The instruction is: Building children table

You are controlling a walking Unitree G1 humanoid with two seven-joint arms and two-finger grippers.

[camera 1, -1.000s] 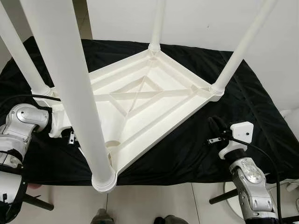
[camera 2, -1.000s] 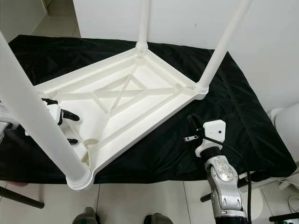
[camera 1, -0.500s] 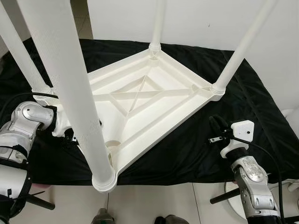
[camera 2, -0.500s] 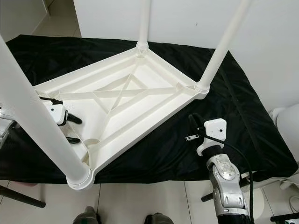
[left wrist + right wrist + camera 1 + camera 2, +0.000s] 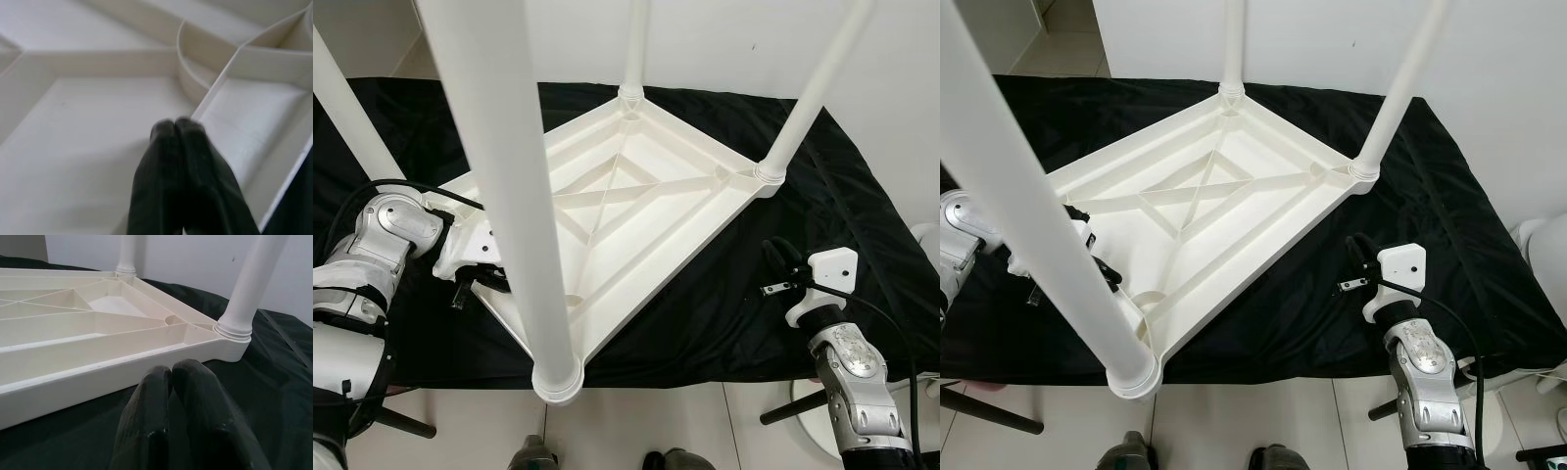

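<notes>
Left gripper [image 5: 175, 125]: fingers pressed together, empty, tips over a ribbed cell inside the upturned children's table [image 5: 636, 211], beside its near leg [image 5: 509, 196]. Right gripper [image 5: 171, 372]: fingers also together, empty, short of the table's right rim. Table sat legs-up on black cloth [image 5: 724, 313]. Best next: check leg seating, brace rim.

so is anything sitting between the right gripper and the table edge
Nothing visible. The right gripper, jaws shut, points at the upturned table's near rim, with bare black cloth between them.
</notes>
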